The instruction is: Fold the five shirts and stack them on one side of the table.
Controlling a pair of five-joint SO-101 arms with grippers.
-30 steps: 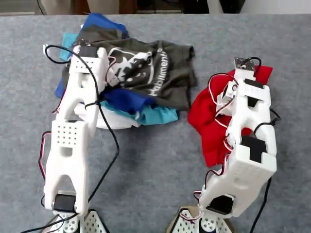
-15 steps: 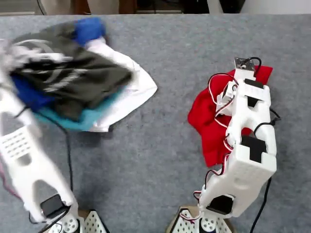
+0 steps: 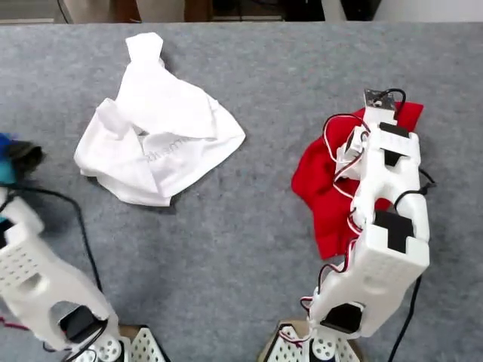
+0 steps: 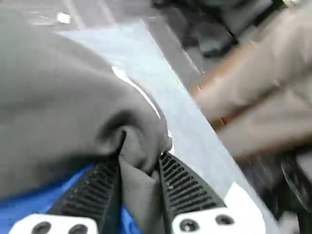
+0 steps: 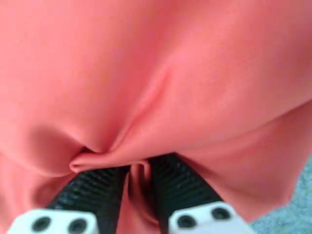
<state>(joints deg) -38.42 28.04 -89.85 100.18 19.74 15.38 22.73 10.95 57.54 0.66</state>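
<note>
A crumpled white shirt (image 3: 158, 139) lies on the grey table at the back left. At the right a red shirt (image 3: 321, 181) lies bunched under my right arm; my right gripper (image 5: 139, 178) is shut on a fold of this red shirt (image 5: 156, 87). My left arm (image 3: 34, 279) stands at the table's left edge. My left gripper (image 4: 139, 170) is shut on a dark grey shirt (image 4: 63, 107), with blue cloth (image 4: 44, 204) beneath it. A bit of dark and blue cloth (image 3: 13, 160) shows at the left edge of the high view.
The grey felt table (image 3: 249, 249) has open room in the middle between the two arms. Cables (image 3: 83, 234) run along the left arm. Beyond the table's edge the left wrist view shows floor and a brown surface (image 4: 253, 87).
My left arm has swung out to the left, dragging the dark grey, blue and teal shirts off the pile. The white shirt is left uncovered on the table. The right arm has not moved.
</note>
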